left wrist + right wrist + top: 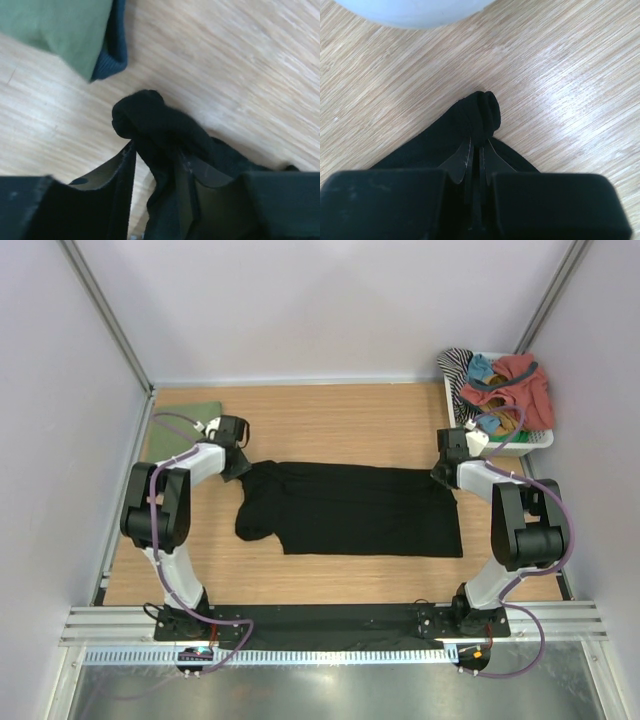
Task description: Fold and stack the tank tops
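Note:
The black tank top (350, 508) lies spread flat across the middle of the wooden table (340, 420). My left gripper (240, 465) is at its far left corner. In the left wrist view a bunched fold of the black tank top (150, 120) sits between the fingertips and touches both, and the left gripper (156, 150) is closing on it. My right gripper (445, 472) is at the far right corner. In the right wrist view the right gripper (480, 142) pinches a fold of the black tank top (485, 112). The olive green tank top (185, 425) lies folded at the back left, and its dark trim (112, 55) shows close to my left gripper.
A white basket (535, 440) stands at the back right, just behind my right gripper. It holds red, teal and striped garments (505, 380). Its rim (410, 10) shows at the top of the right wrist view. Walls close in the left, right and back sides.

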Controlling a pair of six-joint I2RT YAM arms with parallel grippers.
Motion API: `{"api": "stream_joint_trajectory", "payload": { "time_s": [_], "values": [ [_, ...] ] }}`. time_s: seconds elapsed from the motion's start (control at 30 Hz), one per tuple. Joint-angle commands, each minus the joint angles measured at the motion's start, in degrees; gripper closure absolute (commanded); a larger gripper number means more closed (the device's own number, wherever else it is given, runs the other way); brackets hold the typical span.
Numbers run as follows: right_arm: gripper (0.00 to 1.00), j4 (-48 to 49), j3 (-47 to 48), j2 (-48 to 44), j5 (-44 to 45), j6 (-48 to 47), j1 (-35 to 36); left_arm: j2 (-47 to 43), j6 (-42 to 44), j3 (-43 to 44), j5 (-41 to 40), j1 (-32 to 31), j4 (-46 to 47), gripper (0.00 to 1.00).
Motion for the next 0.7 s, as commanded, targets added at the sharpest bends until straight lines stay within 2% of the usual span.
{"api": "stream_joint_trajectory", "payload": {
  "time_s": [0.0, 0.03, 0.07, 0.13, 0.3, 0.47, 0.53, 0.57, 0.6, 0.67],
  "values": [
    [0.99, 2.0, -0.4, -3.1, 1.3, 0.8, -0.1, 2.5, 0.5, 2.7, -0.6, 0.4, 1.4, 0.64],
    [0.99, 2.0, -0.4, -3.2, 1.4, 0.8, -0.1, 3.1, 0.6, 3.1, -0.5, 0.4, 1.5, 0.68],
    [0.99, 2.1, -0.5, -3.4, 1.4, 0.8, -0.1, 3.7, 0.7, 3.5, -0.4, 0.6, 1.3, 0.81],
    [0.99, 2.0, -0.7, -3.3, 1.5, 0.8, -0.3, 3.8, 1.2, 3.9, -0.8, 0.7, 0.5, 0.98],
    [0.99, 1.9, -0.7, -3.4, 1.5, 0.9, -0.6, -1.6, 3.0, 1.5, -8.0, 1.5, -2.8, 1.00],
    [0.99, 1.8, -0.8, -3.3, 1.5, 1.1, -0.7, -7.7, 4.6, 3.1, -21.5, 1.6, -11.0, 1.00],
    [0.99, 1.9, -0.7, -3.3, 1.4, 1.0, -0.6, -7.8, 4.7, 5.9, -23.9, 1.6, -14.5, 0.96],
    [0.99, 1.9, -0.8, -3.4, 1.4, 0.9, -0.7, -7.8, 4.7, 6.7, -25.6, 1.6, -15.5, 0.87],
    [0.99, 1.9, -0.8, -3.4, 1.4, 1.0, -0.7, -7.7, 4.8, 8.3, -25.9, 1.5, -16.5, 0.70],
    [0.99, 1.9, -0.9, -3.4, 1.4, 1.0, -0.7, -7.6, 4.5, 9.4, -24.6, 1.2, -17.3, 0.30]
  ]
}}
